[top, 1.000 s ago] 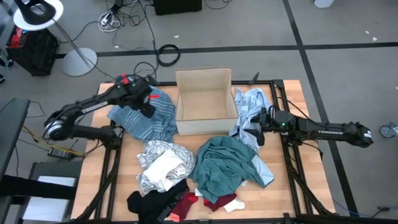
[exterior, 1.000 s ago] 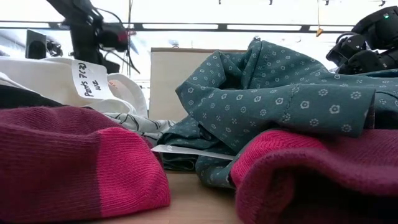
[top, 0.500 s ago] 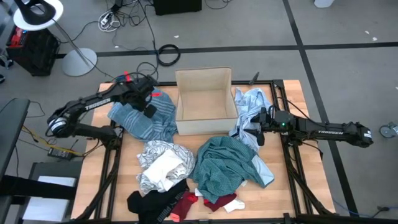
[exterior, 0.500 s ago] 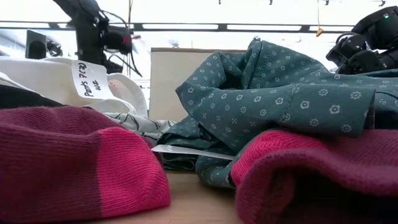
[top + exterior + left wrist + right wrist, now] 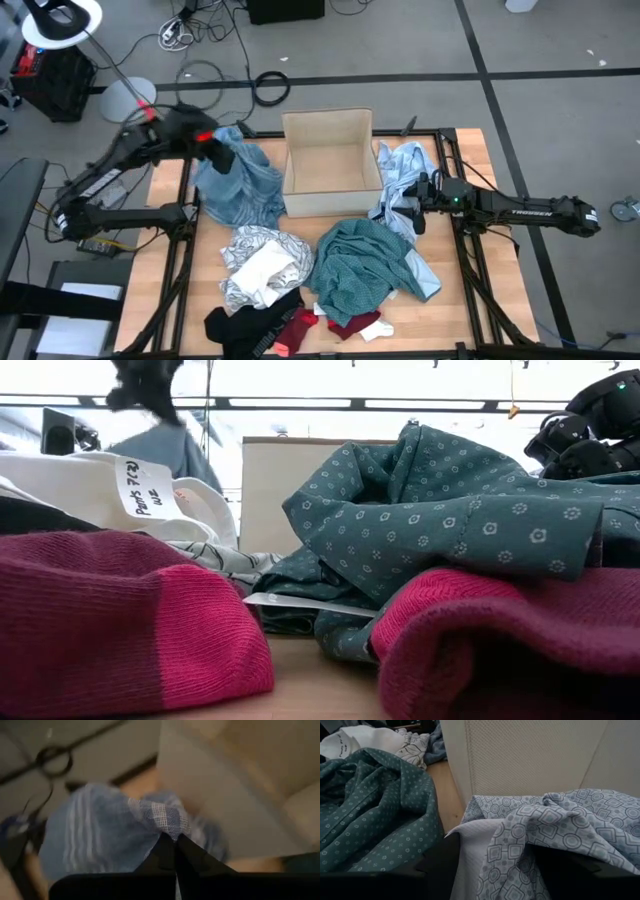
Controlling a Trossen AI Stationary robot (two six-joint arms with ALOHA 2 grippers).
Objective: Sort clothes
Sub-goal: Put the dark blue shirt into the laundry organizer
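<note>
Sorting still at its opening step: lifting the blue striped garment (image 5: 238, 183) off the back left of the desk (image 5: 465, 262), just beside the cardboard box (image 5: 329, 163). Pinching a fold of that cloth in the left hand (image 5: 222, 146), fingers pressed together on it, most of the fabric trailing down onto the boards. Judging the next move: raising until the hem is hanging free, then carrying it to wherever its pile belongs; no destination marked in these pictures, so guessing at the box or an open patch of wood.

Lying mid-desk, toward the front: the teal garment (image 5: 367, 262), largest of the heap. Beside it, to the left, the silvery white garment (image 5: 262, 267). At the back right, touching the box wall, the pale blue garment (image 5: 402, 182), with the right hand (image 5: 415, 203) waiting over it, fingers spread, gripping nothing. At the front edge, the black garment (image 5: 245, 322), then the red-and-white socks (image 5: 352, 326).

Showing only from the left wrist: the pinch itself, a checked inner facing caught between the dark fingertips (image 5: 172, 851). Showing from the low view: a handwritten label (image 5: 137, 488) on the white cloth, and the striped fabric hanging in the air. Giving the whole layout only from above.
</note>
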